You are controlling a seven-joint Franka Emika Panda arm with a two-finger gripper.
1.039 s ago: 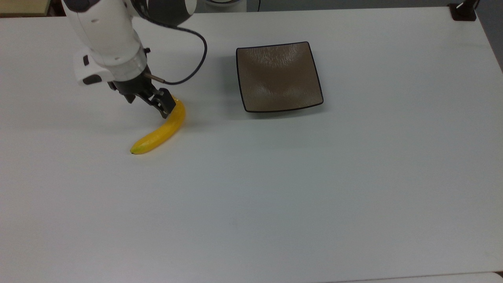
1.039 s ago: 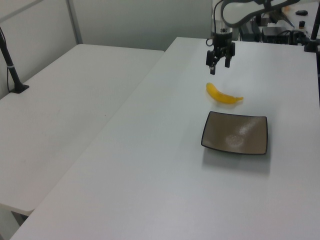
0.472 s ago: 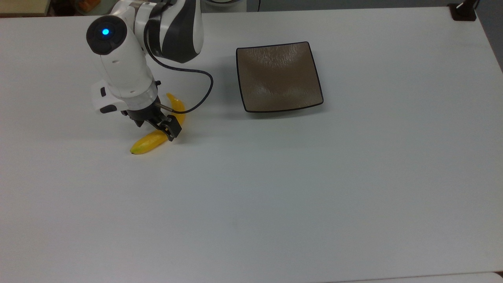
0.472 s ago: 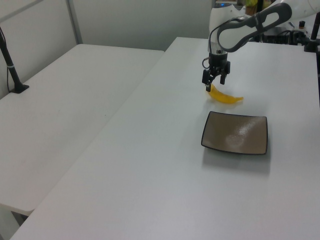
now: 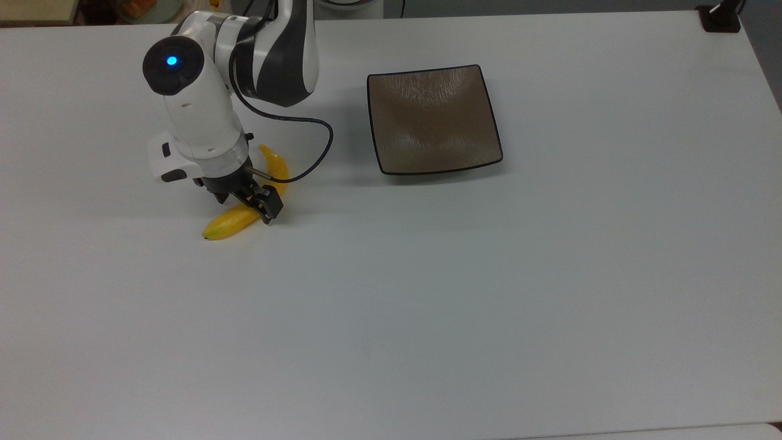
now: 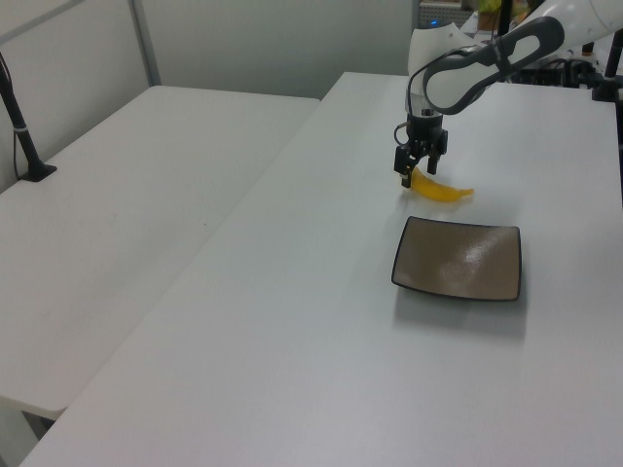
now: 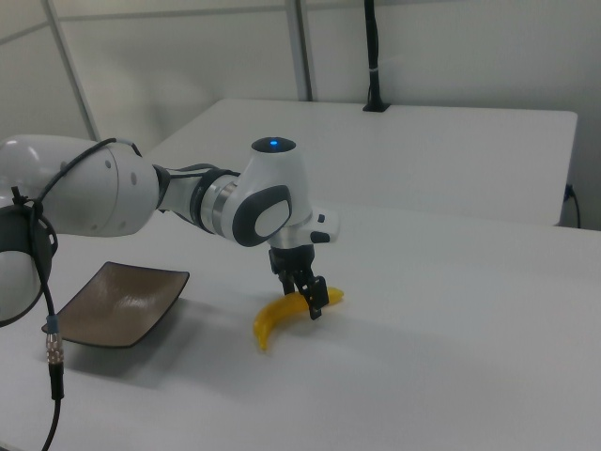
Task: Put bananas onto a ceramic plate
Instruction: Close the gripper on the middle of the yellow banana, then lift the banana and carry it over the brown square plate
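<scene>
A yellow banana point(image 5: 227, 224) lies on the white table, left of the plate in the top view. My gripper point(image 5: 247, 205) has come down over the banana's middle, open, with one finger on each side of it. The banana point(image 7: 275, 317) rests flat on the table under the gripper point(image 7: 306, 295) in the right view. The square brown-grey ceramic plate point(image 5: 434, 119) sits empty to the top view's right of the banana. In the left view the banana point(image 6: 445, 192) lies just beyond the plate point(image 6: 458, 258), with the gripper point(image 6: 413, 174) at its far end.
A black cable point(image 5: 321, 146) loops from the wrist above the banana. A black clamp point(image 5: 719, 17) is fixed at the table's far right corner in the top view. A second white table point(image 6: 117, 224) with a black pole point(image 6: 21, 122) stands alongside.
The gripper moved from the banana's upper end to its middle and dropped down around it. In the last half second it only settled slightly. Banana and plate have not moved.
</scene>
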